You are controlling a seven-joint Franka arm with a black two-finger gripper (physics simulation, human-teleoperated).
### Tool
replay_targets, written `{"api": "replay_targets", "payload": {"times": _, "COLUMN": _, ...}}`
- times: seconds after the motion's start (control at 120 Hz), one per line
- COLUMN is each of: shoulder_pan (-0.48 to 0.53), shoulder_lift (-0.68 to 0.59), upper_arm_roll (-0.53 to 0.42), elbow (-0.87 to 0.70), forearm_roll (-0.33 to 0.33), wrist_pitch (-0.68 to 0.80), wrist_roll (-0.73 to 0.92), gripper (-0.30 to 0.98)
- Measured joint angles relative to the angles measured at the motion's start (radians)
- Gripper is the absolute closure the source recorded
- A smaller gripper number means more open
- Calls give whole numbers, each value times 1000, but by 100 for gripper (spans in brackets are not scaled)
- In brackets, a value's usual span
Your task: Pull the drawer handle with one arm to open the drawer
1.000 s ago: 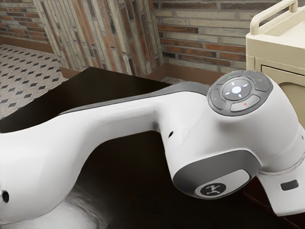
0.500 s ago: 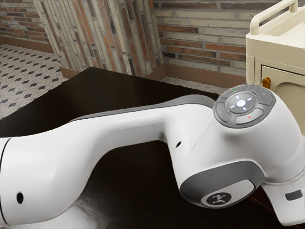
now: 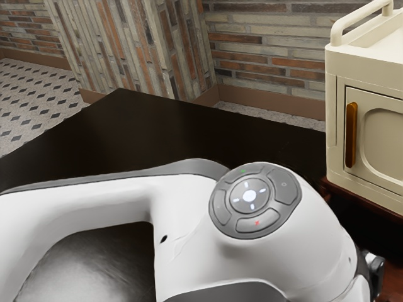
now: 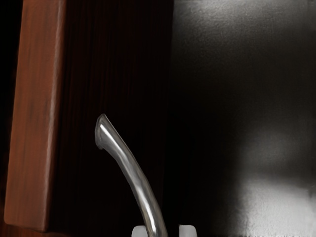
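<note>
At the exterior view's left, the patterned floor (image 3: 31,94) lies on the far side of a black surface (image 3: 189,123), with a brick wall (image 3: 271,56) behind. My white arm (image 3: 195,251) crosses the near side of the scene, extending toward the exterior view's right, its round button pad (image 3: 255,200) facing up. At the right, a cream cabinet (image 3: 362,72) stands on a reddish-brown wooden surface (image 3: 371,204); its amber grip (image 3: 351,135) is upright.

In the wrist view, following the order across the scene, a reddish-brown wooden edge (image 4: 34,113) borders a dark wooden face (image 4: 113,64). The silver drawer handle (image 4: 131,165) lies in front of this face, between that edge and a grey, shiny surface (image 4: 281,207). It is a slender, curved bar. Its flared end points toward the wooden edge and away from my end effector (image 4: 163,231); from there the long axis slants away from the edge, then bends closer to parallel with it as the bar runs in between the fingertips. The end effector is open: one fingertip is just beside the bar, while a gap separates the other from it. I cannot tell whether the drawer is open.
</note>
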Motion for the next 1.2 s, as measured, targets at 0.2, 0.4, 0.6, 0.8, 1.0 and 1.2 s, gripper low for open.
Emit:
{"api": "replay_targets", "payload": {"times": 0.2, "shoulder_pan": 7, "shoulder_lift": -85, "upper_arm_roll": -14, "elbow": -87, "forearm_roll": -38, "wrist_pitch": 9, "wrist_roll": -4, "gripper": 76}}
{"api": "replay_targets", "payload": {"times": 0.4, "shoulder_pan": 14, "shoulder_lift": -137, "upper_arm_roll": -29, "elbow": -135, "forearm_roll": -68, "wrist_pitch": 17, "wrist_roll": -7, "gripper": 77}}
{"api": "replay_targets", "payload": {"times": 0.6, "shoulder_pan": 13, "shoulder_lift": -146, "upper_arm_roll": -32, "elbow": -143, "forearm_roll": -101, "wrist_pitch": 19, "wrist_roll": -8, "gripper": 74}}
{"api": "replay_targets", "payload": {"times": 0.8, "shoulder_pan": 9, "shoulder_lift": -149, "upper_arm_roll": -31, "elbow": -143, "forearm_roll": -126, "wrist_pitch": 13, "wrist_roll": -1, "gripper": 61}}
{"api": "replay_targets", "payload": {"times": 1.0, "shoulder_pan": 10, "shoulder_lift": -228, "upper_arm_roll": -64, "elbow": -114, "forearm_roll": -147, "wrist_pitch": -15, "wrist_roll": 2, "gripper": 53}}
{"api": "replay_targets", "payload": {"times": 1.2, "shoulder_pan": 16, "shoulder_lift": -218, "upper_arm_roll": 32, "elbow": 79, "forearm_roll": -185, "wrist_pitch": -212, "wrist_roll": 5, "gripper": 37}}
